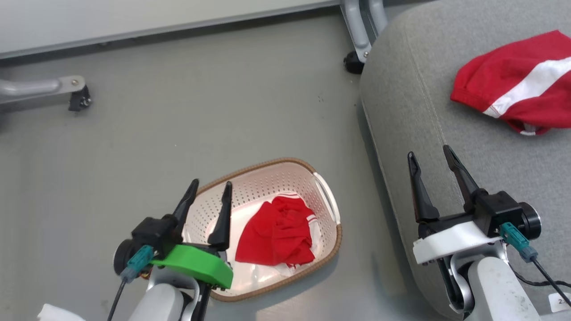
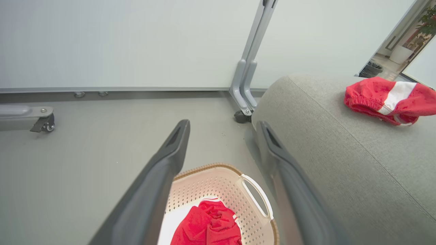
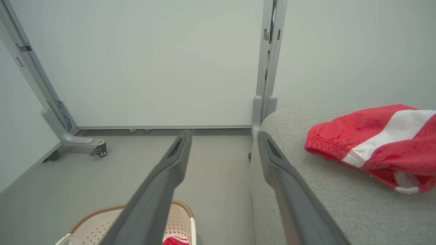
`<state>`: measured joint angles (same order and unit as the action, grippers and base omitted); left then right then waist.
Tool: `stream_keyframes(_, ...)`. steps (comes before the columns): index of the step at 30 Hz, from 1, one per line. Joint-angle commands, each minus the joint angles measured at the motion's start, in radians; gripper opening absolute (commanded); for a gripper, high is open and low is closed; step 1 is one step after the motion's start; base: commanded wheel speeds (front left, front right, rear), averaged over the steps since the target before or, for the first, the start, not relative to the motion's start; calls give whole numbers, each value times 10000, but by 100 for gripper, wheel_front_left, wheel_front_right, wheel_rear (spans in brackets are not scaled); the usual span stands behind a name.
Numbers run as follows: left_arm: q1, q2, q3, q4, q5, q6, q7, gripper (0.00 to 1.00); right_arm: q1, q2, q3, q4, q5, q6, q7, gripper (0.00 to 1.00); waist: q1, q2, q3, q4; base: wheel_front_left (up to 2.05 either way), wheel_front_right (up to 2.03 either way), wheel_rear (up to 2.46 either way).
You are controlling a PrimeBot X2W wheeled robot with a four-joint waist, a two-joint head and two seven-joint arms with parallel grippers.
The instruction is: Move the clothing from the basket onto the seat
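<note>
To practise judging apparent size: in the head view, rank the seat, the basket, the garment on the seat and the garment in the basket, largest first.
1. seat, partly out of frame
2. basket
3. garment on the seat, cut by the frame edge
4. garment in the basket, bunched up; unsure against 3

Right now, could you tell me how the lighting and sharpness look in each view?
Head view: soft, even light; the basket casts a faint shadow. Left wrist view: the left gripper is blurred close up, while the seat looks crisp. Right wrist view: the right gripper is soft too; the partition post at left leans, likely wide-angle distortion.
</note>
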<state>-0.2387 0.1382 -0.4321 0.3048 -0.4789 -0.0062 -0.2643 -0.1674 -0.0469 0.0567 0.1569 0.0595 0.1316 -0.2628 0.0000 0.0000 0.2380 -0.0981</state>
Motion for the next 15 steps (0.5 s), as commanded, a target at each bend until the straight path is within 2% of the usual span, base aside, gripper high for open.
stream_keyframes(1,521,-163,528,-170,300,81,2,100,346,-61,0,-159,128,-17,-31,100,0,0,-1678,1377,0,0,0)
stream_keyframes(9,2564,-730,2848,-1674,1909,-299,0,100,1425,-56,114,-1249,221,-17,-31,100,0,0,-2494,1691,0,0,0)
stream_keyframes(12,3204,-824,3116,-2289,2561,-548,3,100,1811,-45,299,-1620,143,-17,-31,100,0,0,-2659,1721,0,0,0)
stream_keyframes(15,3806,-835,3387,-2936,2897,-552,1,100,2323,-51,381,-1881,123,-17,-31,100,0,0,-2821,1707,0,0,0)
